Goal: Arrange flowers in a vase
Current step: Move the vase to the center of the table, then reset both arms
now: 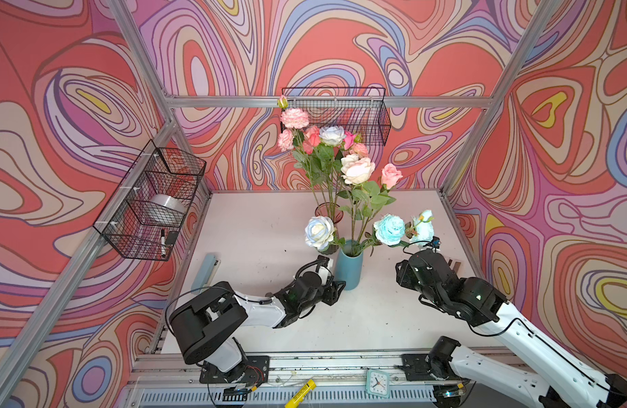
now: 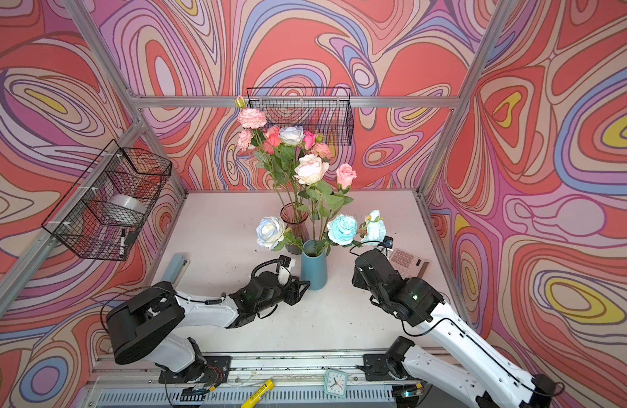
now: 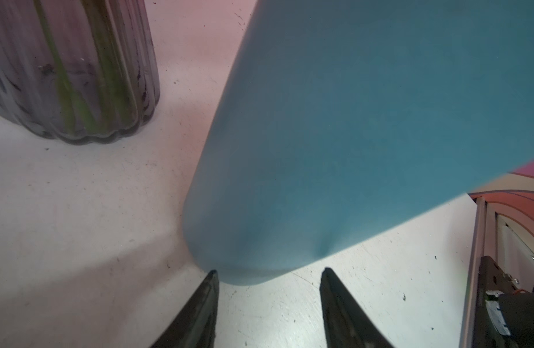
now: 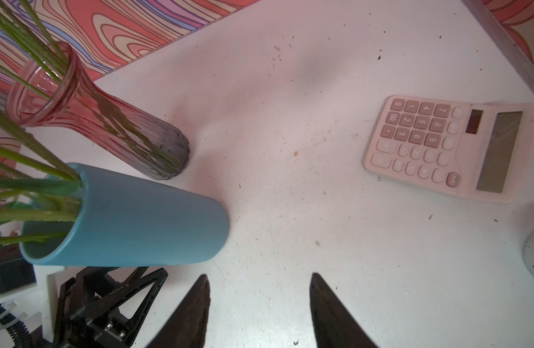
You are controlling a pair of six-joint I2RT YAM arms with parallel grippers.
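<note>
A blue vase (image 1: 349, 265) (image 2: 314, 266) stands mid-table holding flowers: a white-blue rose (image 1: 319, 231), a pale blue bloom (image 1: 389, 229), a white rose (image 1: 358, 169) and a pink rose (image 1: 391, 175). Behind it a ribbed glass vase (image 1: 327, 212) (image 3: 73, 69) holds pink and coral flowers (image 1: 294, 118). My left gripper (image 3: 270, 271) (image 1: 337, 288) is open, low on the table, its tips just short of the blue vase's (image 3: 350, 120) base. My right gripper (image 4: 258, 274) is open over bare table, right of the blue vase (image 4: 133, 217).
A pink calculator (image 4: 449, 147) (image 2: 407, 263) lies at the right, beyond my right gripper. A grey-blue stapler (image 1: 206, 270) lies at the left edge. Wire baskets hang on the left wall (image 1: 153, 201) and back wall (image 1: 340, 113). A small clock (image 1: 377, 383) sits on the front rail.
</note>
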